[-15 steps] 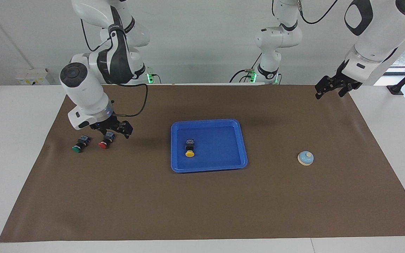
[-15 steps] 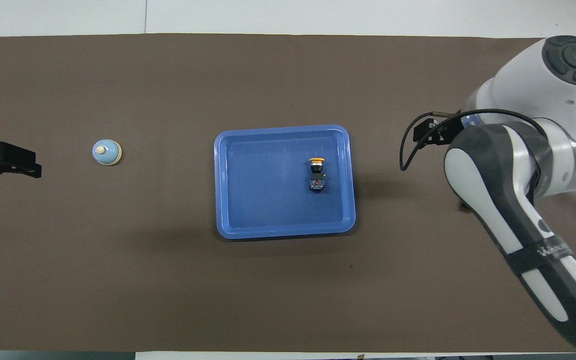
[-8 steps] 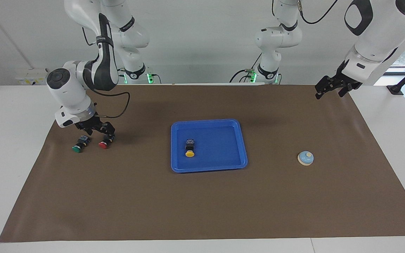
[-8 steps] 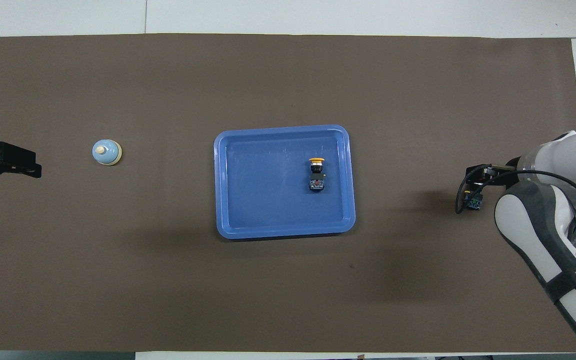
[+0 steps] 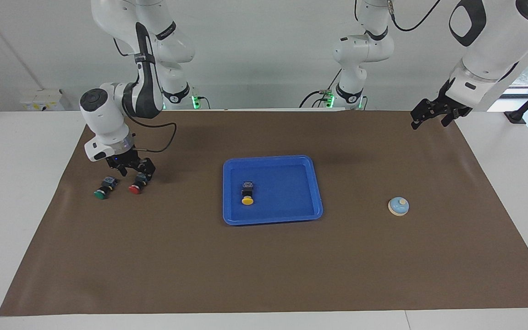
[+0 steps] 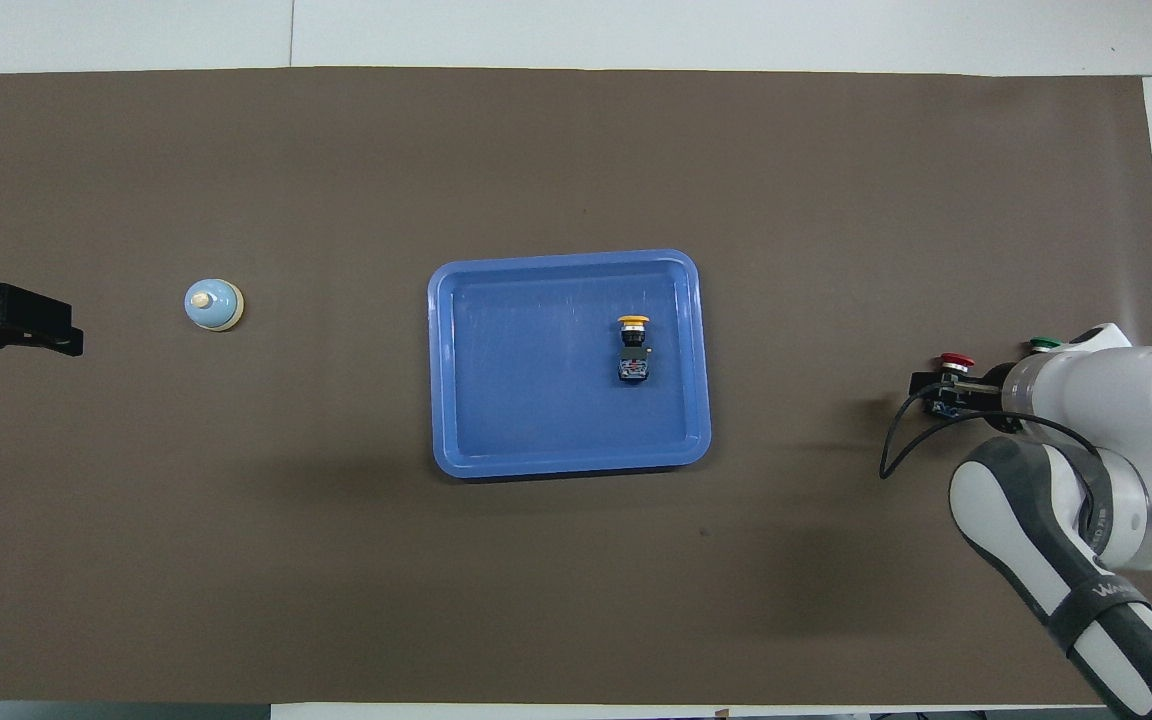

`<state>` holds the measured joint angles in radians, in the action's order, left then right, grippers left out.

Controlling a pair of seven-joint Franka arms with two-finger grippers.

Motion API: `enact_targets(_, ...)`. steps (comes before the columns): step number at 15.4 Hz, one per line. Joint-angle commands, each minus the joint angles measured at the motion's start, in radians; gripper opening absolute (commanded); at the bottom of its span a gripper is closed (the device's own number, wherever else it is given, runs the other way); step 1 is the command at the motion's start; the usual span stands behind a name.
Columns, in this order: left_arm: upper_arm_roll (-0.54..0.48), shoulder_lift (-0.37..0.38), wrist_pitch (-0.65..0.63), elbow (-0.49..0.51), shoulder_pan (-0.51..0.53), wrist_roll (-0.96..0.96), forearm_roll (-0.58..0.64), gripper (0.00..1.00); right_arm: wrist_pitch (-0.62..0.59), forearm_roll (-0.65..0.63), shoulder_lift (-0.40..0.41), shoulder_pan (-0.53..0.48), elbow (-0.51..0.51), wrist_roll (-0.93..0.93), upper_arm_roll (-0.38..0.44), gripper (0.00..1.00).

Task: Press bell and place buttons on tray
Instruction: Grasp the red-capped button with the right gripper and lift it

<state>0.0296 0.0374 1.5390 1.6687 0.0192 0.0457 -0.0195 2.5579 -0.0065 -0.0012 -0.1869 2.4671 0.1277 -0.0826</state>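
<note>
Hovering over the round-capped red button (image 5: 135,188), the right gripper (image 5: 132,170) spreads apart; left gripper (image 5: 430,114) open.

Bright, even light falls from above, with daylight at a window beside the left arm's end. Soft shadows lie on the brown mat (image 5: 264,256) beneath the right gripper (image 5: 133,170) and beside the blue tray (image 6: 456,455). Faint sheen streaks the tray floor. Both views are sharp, without edge distortion.
</note>
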Motion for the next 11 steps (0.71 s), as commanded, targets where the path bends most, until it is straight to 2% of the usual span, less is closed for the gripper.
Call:
enact_targets(1, 0.000, 0.013, 0.003, 0.011, -0.001, 0.002, 0.020, 1.00, 0.054, -0.007, -0.020, -0.020, 0.046, -0.017, -0.013, 1.00)
enact_targets(4, 0.000, 0.013, 0.003, 0.011, -0.001, 0.002, 0.020, 1.00, 0.082, -0.007, 0.003, -0.023, 0.041, -0.033, -0.013, 0.90)
enact_targets(7, 0.000, 0.013, 0.003, 0.011, -0.001, 0.002, 0.020, 1.00, 0.084, -0.006, 0.007, -0.035, 0.039, -0.026, -0.013, 0.69)
enact_targets(9, 0.000, 0.013, 0.003, 0.011, -0.001, 0.002, 0.020, 1.00, 0.099, -0.006, 0.016, -0.043, 0.039, -0.028, -0.014, 0.42)
enact_targets(11, 0.000, 0.013, 0.003, 0.011, -0.001, 0.002, 0.020, 1.00, 0.100, -0.004, 0.016, -0.045, 0.038, -0.025, -0.014, 0.06)
